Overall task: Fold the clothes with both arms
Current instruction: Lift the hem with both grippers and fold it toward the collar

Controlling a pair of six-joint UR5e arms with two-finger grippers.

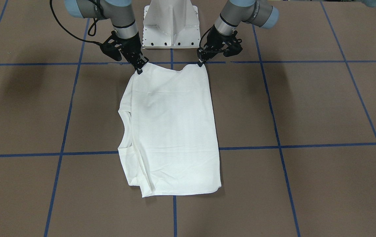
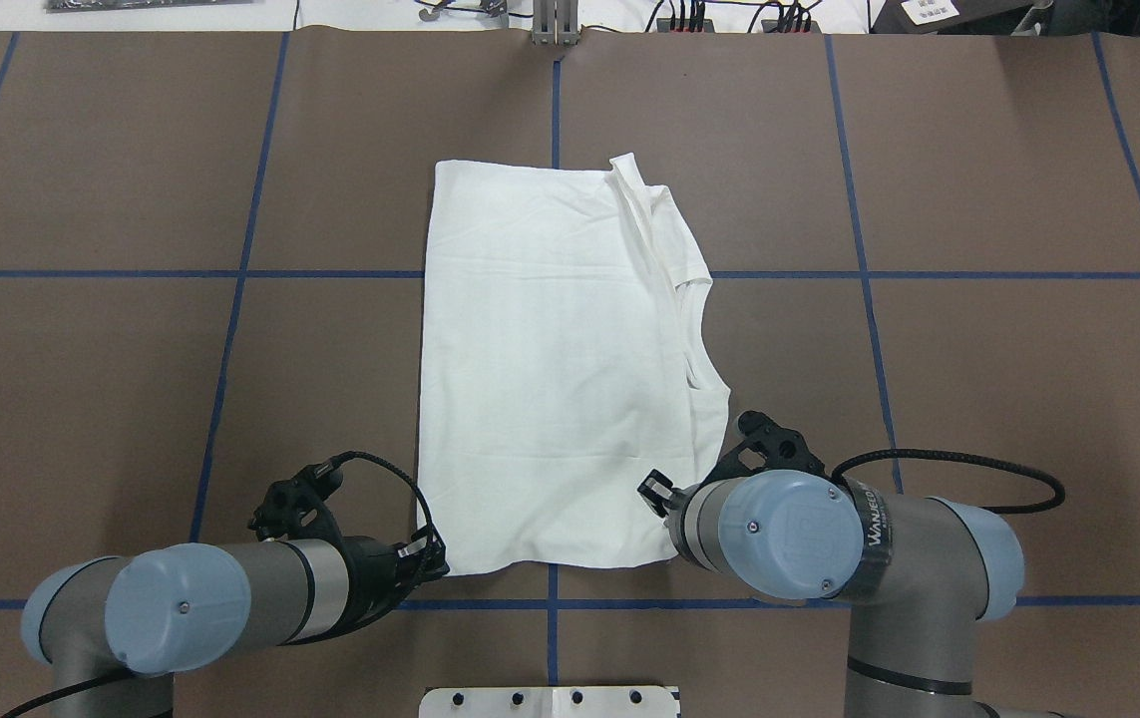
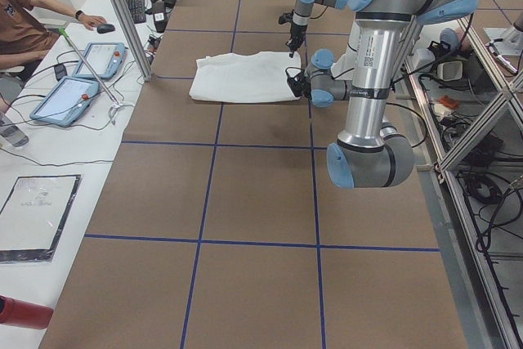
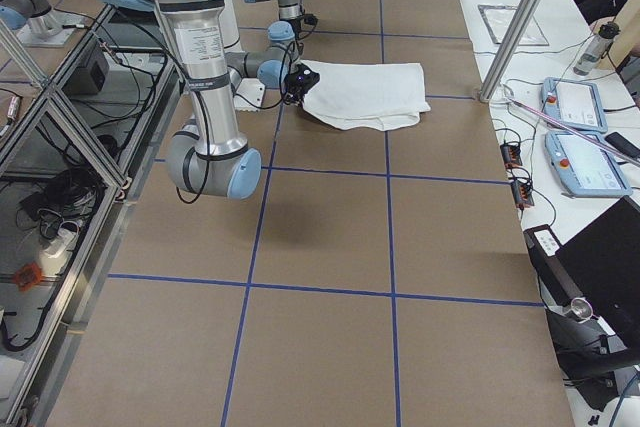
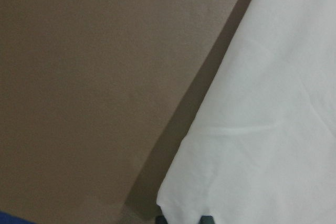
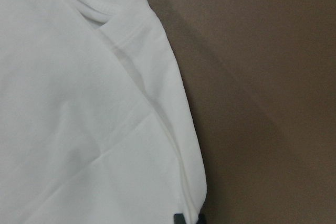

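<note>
Here, left hand [image 1: 202, 63] and right hand [image 1: 139, 69], tilted down, pinch the shirt [image 1: 171, 131].

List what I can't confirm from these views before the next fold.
Shirt underside, any print: hidden by its folded layers, every view.
Right gripper: overhead, its own wrist mostly covers it.
Fingers: cut off at wrist views' bottom edge.
Left gripper: too small in side views.

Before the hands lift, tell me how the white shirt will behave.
The white folded cotton shirt is probably floppy: its edge sags between the corners pinched by the left hand and right hand. Likely light, since thin fingertip pinches raise those corners. Its loose folded layers may slide apart.
</note>
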